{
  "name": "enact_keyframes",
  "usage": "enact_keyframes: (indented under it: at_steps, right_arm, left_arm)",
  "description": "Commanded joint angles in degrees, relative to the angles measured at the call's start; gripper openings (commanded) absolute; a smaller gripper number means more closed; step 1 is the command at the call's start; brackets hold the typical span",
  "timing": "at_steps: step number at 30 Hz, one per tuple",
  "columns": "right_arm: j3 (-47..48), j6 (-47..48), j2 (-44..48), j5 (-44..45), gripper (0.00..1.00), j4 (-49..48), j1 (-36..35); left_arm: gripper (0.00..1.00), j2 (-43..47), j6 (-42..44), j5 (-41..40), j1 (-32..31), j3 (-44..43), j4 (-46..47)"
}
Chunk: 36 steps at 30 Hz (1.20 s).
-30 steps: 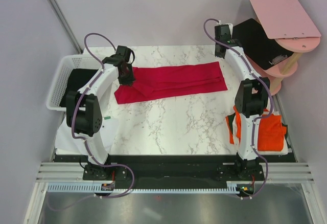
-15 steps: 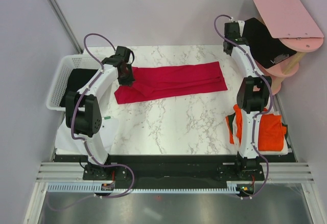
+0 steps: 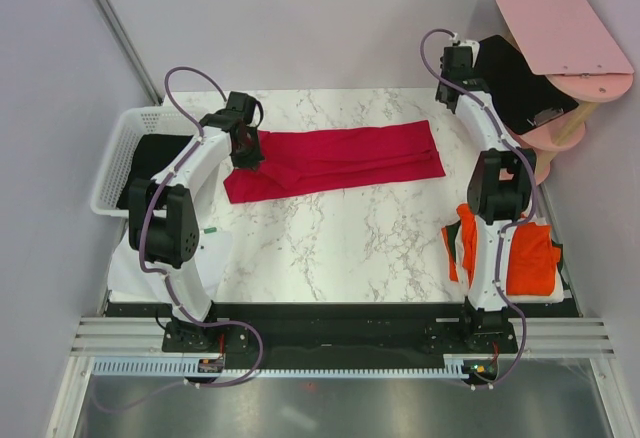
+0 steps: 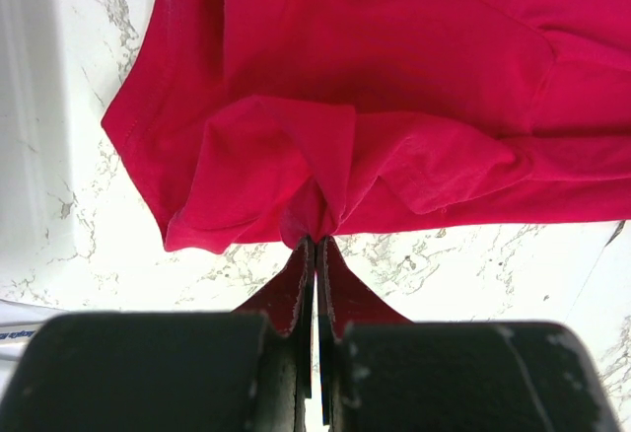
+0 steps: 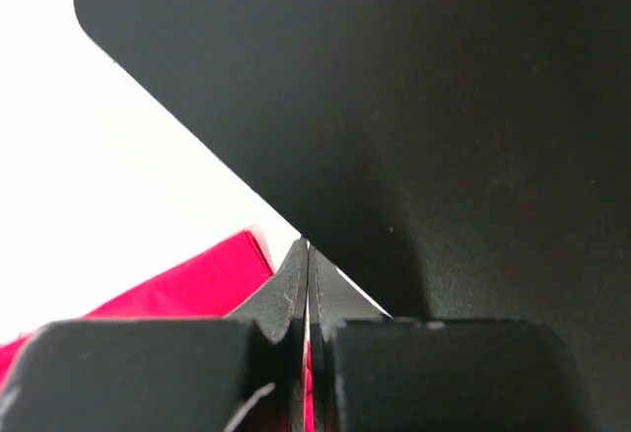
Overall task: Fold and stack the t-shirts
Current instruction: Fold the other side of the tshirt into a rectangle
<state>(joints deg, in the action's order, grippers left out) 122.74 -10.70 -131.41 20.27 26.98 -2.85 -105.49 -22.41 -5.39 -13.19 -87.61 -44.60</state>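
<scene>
A crimson t-shirt (image 3: 340,161) lies folded into a long band across the far half of the marble table. At its left end my left gripper (image 3: 247,153) is shut, and the cloth (image 4: 394,87) bunches into a pinch at the fingertips (image 4: 317,243). My right gripper (image 3: 455,66) is up at the far right, shut, with its tips (image 5: 308,247) at the edge of the flat black board (image 5: 444,107) and nothing between them. The crimson shirt's corner (image 5: 187,284) shows below it. Orange-red t-shirts (image 3: 530,258) lie folded at the near right. A black t-shirt (image 3: 150,158) sits in the basket.
The white mesh basket (image 3: 108,183) stands on the table's left end. A pink tiered stand (image 3: 560,28) at the far right carries the black board (image 3: 510,83). A white sheet (image 3: 130,268) lies under the left arm at the near left.
My right arm shifted a little rightwards by the black board, beyond the crimson shirt's right end. The left arm and the shirt have stayed where they were.
</scene>
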Motion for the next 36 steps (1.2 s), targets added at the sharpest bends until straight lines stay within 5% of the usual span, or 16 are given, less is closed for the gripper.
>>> enact_keyframes:
  at_steps: [1, 14, 25, 36]
  right_arm:
    - [-3.6, 1.7, 6.7, -2.8, 0.0, -6.1, -1.6]
    - [-12.4, 3.4, 18.0, -7.3, 0.0, -4.8, -10.5]
    - [-39.2, -1.1, 28.1, -15.1, 0.0, -11.0, -14.8]
    - [-43.6, -1.8, 27.5, -15.6, 0.0, -11.9, -17.7]
  left_arm:
    - [0.02, 2.7, 1.8, 0.2, 0.3, -0.2, 1.5]
    - [0.02, 3.0, 1.8, 1.1, 0.3, -1.4, 1.7]
    - [0.02, 1.1, 0.2, 1.6, 1.8, -3.4, 3.8]
    - [0.02, -5.8, -0.8, 3.1, 4.0, -11.2, 5.7]
